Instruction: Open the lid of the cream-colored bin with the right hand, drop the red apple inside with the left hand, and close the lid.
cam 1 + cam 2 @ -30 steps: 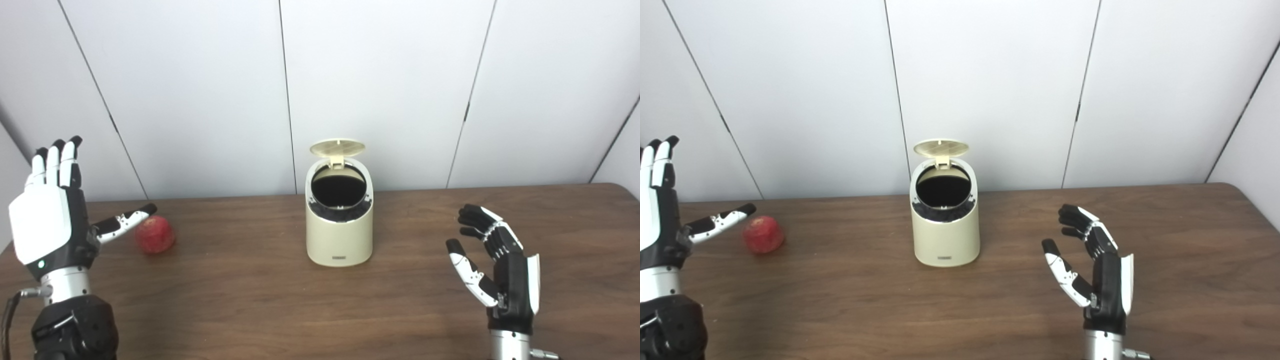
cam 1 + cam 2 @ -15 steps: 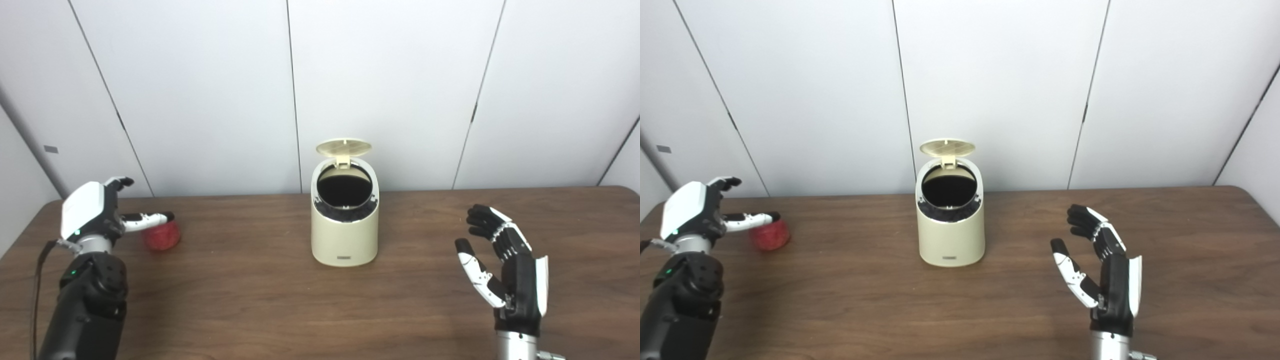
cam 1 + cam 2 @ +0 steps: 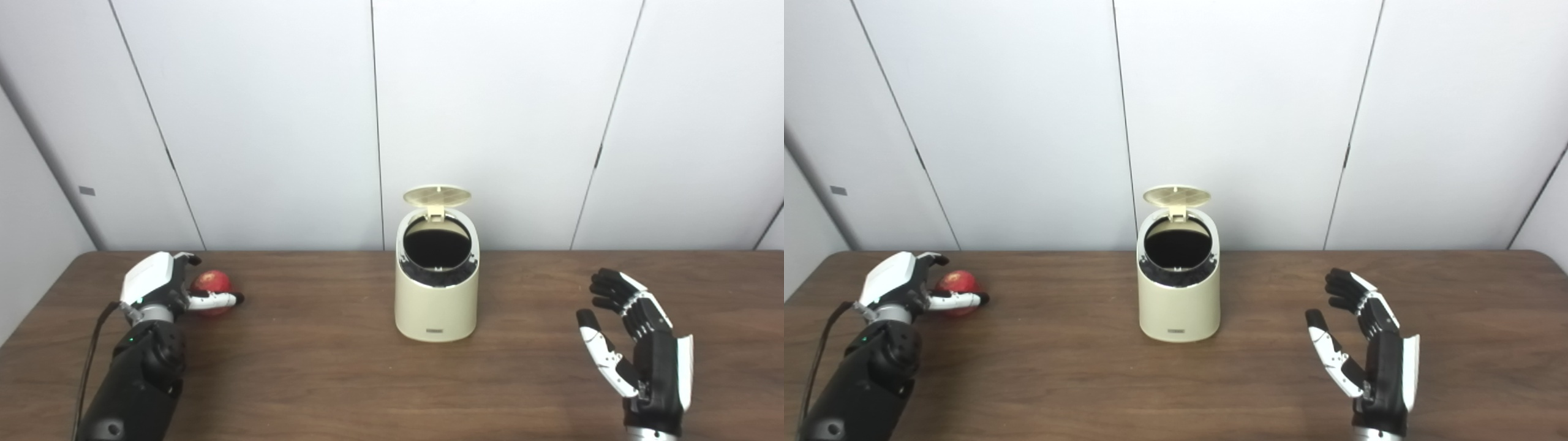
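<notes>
White wall panels stand behind a brown wooden table point(image 3: 343, 380). Near the table's middle stands the bin point(image 3: 436, 300), its lid point(image 3: 437, 195) already tipped up and back, the dark mouth showing. So the opening step looks done. At the far left, the apple point(image 3: 209, 285) rests on the table, and the left hand point(image 3: 158, 288) is still part open beside it: thumb across the near side, fingers over the far side. The grip is not yet closed; the apple is not yet lifted. The right hand point(image 3: 637, 343) hovers well right of the bin, fingers half curled and holding nothing. Gripping, lifting, carrying, dropping the apple in and closing the lid remain.
</notes>
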Available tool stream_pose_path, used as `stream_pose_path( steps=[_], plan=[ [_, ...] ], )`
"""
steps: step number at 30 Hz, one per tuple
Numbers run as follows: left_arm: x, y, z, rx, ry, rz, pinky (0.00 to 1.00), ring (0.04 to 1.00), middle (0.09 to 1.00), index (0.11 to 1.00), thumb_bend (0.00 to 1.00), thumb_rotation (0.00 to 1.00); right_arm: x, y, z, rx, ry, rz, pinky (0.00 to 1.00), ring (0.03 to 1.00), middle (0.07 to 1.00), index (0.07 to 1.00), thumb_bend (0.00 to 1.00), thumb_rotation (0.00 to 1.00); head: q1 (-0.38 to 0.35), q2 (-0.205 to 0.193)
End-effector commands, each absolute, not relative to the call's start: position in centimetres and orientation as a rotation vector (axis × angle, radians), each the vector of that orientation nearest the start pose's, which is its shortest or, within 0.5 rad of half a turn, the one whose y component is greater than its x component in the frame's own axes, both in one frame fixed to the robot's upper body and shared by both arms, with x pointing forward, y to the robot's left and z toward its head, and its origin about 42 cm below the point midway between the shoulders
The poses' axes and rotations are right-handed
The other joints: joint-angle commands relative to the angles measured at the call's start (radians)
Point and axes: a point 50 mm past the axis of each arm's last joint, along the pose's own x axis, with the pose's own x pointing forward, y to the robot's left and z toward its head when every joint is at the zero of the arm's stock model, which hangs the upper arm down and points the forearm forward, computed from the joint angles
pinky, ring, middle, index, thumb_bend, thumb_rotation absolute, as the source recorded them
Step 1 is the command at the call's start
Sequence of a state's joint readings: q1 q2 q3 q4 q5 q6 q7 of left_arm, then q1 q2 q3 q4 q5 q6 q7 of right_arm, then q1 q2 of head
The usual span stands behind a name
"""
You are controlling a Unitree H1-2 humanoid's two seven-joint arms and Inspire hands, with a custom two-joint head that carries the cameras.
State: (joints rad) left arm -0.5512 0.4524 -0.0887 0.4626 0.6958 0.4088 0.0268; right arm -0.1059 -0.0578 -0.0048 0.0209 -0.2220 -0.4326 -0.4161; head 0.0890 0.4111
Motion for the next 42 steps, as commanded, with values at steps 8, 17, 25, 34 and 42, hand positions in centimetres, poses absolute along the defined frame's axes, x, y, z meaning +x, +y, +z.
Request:
stream_pose_path(
  steps=[8, 17, 25, 34, 42],
  plan=[
    [46.3, 37.4, 20.8, 1.213, 0.252, 0.361, 0.68, 0.856, 0.892, 0.858, 1.0, 0.38, 30.9, -23.8, 16.0, -0.17, -0.619, -0.311, 0.66, 0.691, 0.7, 0.702, 0.2, 0.12, 0.013, -0.009],
    [47.4, 37.4, 20.2, 1.251, 0.286, 0.343, 0.69, 0.86, 0.897, 0.867, 1.0, 0.36, 30.8, -23.8, 15.9, -0.164, -0.614, -0.316, 0.67, 0.693, 0.696, 0.699, 0.21, 0.05, 0.01, -0.011],
    [48.2, 37.0, 19.7, 1.285, 0.296, 0.34, 0.57, 0.749, 0.824, 0.81, 0.96, 0.12, 30.7, -23.7, 16.0, -0.164, -0.617, -0.317, 0.67, 0.694, 0.695, 0.699, 0.21, 0.08, 0.004, -0.008],
    [48.2, 36.9, 19.2, 1.281, 0.282, 0.296, 0.29, 0.377, 0.442, 0.54, 0.54, 0.0, 30.7, -23.9, 16.0, -0.168, -0.616, -0.311, 0.66, 0.696, 0.702, 0.705, 0.21, 0.15, 0.002, -0.004],
    [47.9, 36.7, 18.9, 1.298, 0.279, 0.319, 0.25, 0.356, 0.452, 0.553, 0.49, 0.0, 30.7, -23.8, 16.3, -0.168, -0.627, -0.308, 0.65, 0.696, 0.704, 0.704, 0.21, 0.15, 0.002, -0.002]
  ],
)
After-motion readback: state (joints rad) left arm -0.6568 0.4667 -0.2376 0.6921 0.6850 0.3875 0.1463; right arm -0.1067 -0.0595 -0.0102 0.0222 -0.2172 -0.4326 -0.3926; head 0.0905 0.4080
